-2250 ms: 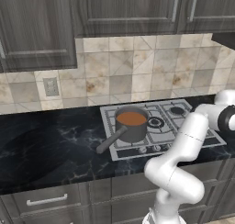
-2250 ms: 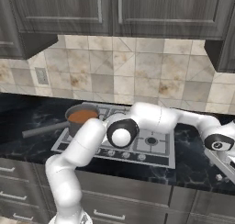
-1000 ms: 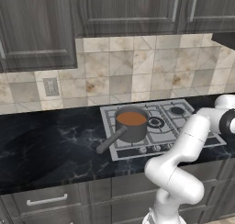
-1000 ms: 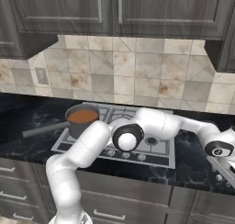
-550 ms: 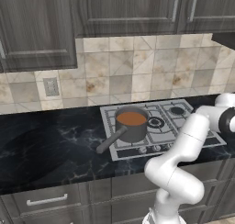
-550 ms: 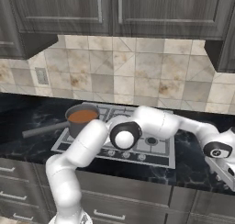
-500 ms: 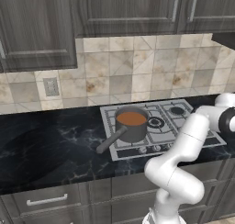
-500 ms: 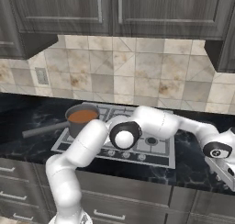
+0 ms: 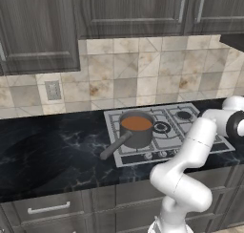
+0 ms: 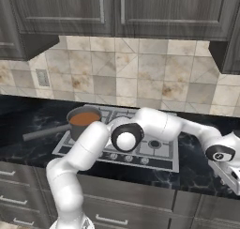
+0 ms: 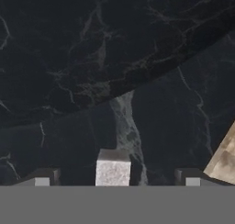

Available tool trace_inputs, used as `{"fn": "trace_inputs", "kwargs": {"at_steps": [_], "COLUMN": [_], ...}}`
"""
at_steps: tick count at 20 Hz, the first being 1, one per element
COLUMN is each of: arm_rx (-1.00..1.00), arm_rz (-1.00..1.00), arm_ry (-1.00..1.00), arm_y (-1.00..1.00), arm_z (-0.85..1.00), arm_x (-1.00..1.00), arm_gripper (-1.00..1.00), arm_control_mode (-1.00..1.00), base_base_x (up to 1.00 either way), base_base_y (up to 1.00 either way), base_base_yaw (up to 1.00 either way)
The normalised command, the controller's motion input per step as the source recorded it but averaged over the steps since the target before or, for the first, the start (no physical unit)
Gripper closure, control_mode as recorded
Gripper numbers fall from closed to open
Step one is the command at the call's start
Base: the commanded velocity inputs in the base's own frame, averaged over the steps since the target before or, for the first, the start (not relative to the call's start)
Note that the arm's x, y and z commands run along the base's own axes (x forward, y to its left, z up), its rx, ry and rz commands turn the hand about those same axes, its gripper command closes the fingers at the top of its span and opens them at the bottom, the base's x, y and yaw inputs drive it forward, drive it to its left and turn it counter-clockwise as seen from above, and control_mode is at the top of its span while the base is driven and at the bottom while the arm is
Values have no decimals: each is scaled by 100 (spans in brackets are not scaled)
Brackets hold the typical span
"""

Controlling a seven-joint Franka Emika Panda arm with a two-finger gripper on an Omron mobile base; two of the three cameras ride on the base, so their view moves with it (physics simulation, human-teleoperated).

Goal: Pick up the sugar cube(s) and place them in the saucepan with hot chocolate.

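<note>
Through my hand view, my gripper [image 11: 114, 177] stands wide open, its two fingertips [image 11: 42, 177] on either side of the sugar cube [image 11: 113, 168], which sits on the black marble counter [image 11: 92, 58] untouched. The base views show the saucepan [image 9: 137, 128] of reddish-brown hot chocolate on the stove [image 9: 190, 132] near its left edge, handle pointing toward the counter's front edge.

arm [image 10: 154, 122]: swung further right, then eased back slightly | hand [image 11: 114, 179]: lower over counter [image 11: 92, 58]
</note>
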Motion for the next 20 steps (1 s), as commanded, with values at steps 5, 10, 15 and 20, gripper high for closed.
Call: {"fn": "trace_inputs", "kwargs": {"at_steps": [5, 10, 15, 20], "arm_rx": [0, 0, 0, 2], "arm_rz": [0, 0, 0, -1], "arm_ry": [0, 0, 0, 0], "arm_y": [-14, -9, 0, 0], "arm_z": [0, 0, -6, -15], "arm_x": [22, 13, 0, -14], "arm_gripper": [-100, -100, -100, -100], "arm_control_mode": [-100, -100, -100, -100], "base_base_x": [0, 0, 0, 0], "base_base_y": [0, 0, 0, 0], "base_base_yaw": [0, 0, 0, 0]}}
